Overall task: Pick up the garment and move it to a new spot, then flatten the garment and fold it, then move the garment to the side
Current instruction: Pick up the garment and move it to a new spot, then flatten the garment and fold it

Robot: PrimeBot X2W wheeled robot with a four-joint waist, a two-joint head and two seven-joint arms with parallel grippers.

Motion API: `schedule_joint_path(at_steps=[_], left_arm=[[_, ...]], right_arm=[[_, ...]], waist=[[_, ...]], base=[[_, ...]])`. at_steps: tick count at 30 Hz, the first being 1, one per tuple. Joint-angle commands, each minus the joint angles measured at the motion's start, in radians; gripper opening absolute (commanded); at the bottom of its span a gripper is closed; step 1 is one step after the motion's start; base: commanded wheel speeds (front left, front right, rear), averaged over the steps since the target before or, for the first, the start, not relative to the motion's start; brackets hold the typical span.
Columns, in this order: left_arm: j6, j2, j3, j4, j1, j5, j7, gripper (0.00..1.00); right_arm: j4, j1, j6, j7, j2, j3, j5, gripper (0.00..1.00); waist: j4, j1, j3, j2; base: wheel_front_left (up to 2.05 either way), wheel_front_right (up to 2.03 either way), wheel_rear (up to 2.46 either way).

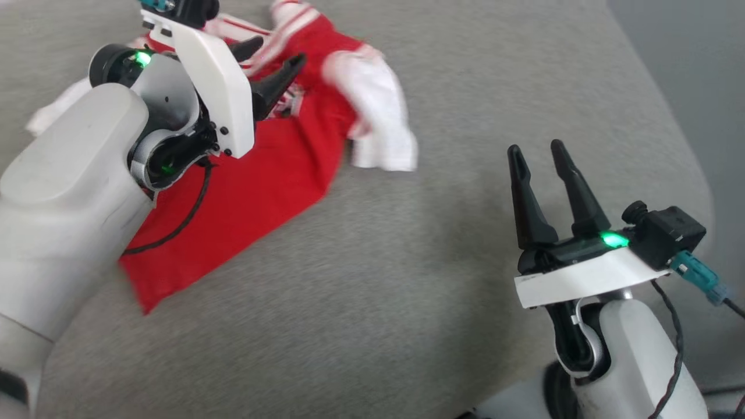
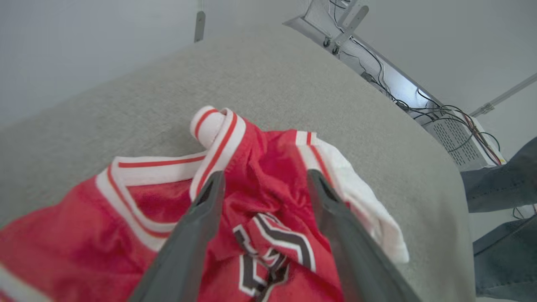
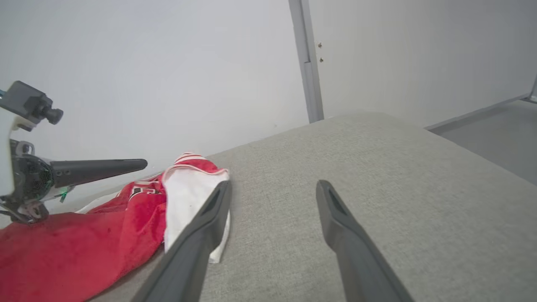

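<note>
Garment (image 1: 268,169) lies crumpled on the grey table (image 1: 407,302), toward its far left as the head camera sees it. Its red body spreads toward the robot, one white sleeve (image 1: 378,110) is flopped out to the right, and the striped collar is bunched at the far end. The black-and-white print (image 2: 272,247) is creased and only partly readable in the left wrist view.

Left gripper (image 1: 280,49) hangs over the collar end, fingers spread wide and grasping nothing. The cloth sits below and between them; whether the tips brush the fabric is hard to say, since the head view is blurred there.

Right gripper (image 1: 535,147) stands well apart from the garment at the lower right, over bare table, fingers parted and empty. In its own wrist view the sleeve lies just beside its left finger.

What look like a person's denim legs (image 2: 503,184) show past the table's edge.
</note>
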Motion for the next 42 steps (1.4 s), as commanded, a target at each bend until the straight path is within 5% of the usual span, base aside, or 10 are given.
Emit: schedule_joint_path(at_steps=[1, 9, 19, 24, 32, 37, 42], left_arm=[[0.003, 0.002, -0.005, -0.013, 0.006, -0.009, -0.014, 1.00], [0.003, 0.049, -0.040, -0.062, 0.150, -0.020, -0.253, 1.00], [0.008, -0.007, 0.011, 0.058, 0.453, -0.066, -0.520, 1.00], [0.048, -0.045, 0.225, 0.020, 0.608, 0.052, -0.526, 1.00], [0.130, -0.121, 0.620, -0.207, 0.967, 0.433, -0.526, 1.00], [0.135, -0.193, 0.828, -0.346, 1.156, 0.649, -0.527, 1.00], [0.111, -0.245, 0.927, -0.419, 1.245, 0.767, -0.527, 1.00]], right_arm=[[0.003, -0.011, 0.000, -0.005, -0.001, -0.007, -0.016, 1.00], [0.047, 0.005, 0.000, -0.005, -0.001, -0.063, -0.146, 1.00], [0.088, 0.096, 0.000, -0.005, -0.001, -0.171, -0.278, 1.00], [0.076, 0.174, 0.000, -0.005, -0.001, -0.224, -0.314, 1.00], [0.045, 0.282, 0.000, -0.005, -0.001, -0.290, -0.325, 1.00], [0.027, 0.318, 0.000, -0.005, -0.007, -0.316, -0.328, 1.00], [0.014, 0.328, 0.000, -0.005, -0.007, -0.319, -0.334, 1.00]], waist=[[0.074, 0.0000, -0.041, 0.0000], [0.236, 0.0000, -0.132, 0.0000], [0.421, 0.0000, -0.273, 0.0000], [0.506, 0.0000, -0.329, 0.0000], [0.576, 0.0000, -0.402, 0.0000], [0.597, 0.0000, -0.422, 0.0000], [0.603, 0.0000, -0.427, 0.0000]], base=[[0.00, 0.00, 0.00], [0.00, 0.00, 0.00], [0.00, 0.00, 0.00], [0.00, 0.00, 0.00], [0.00, 0.00, 0.00], [0.00, 0.00, 0.00], [0.00, 0.00, 0.00]])
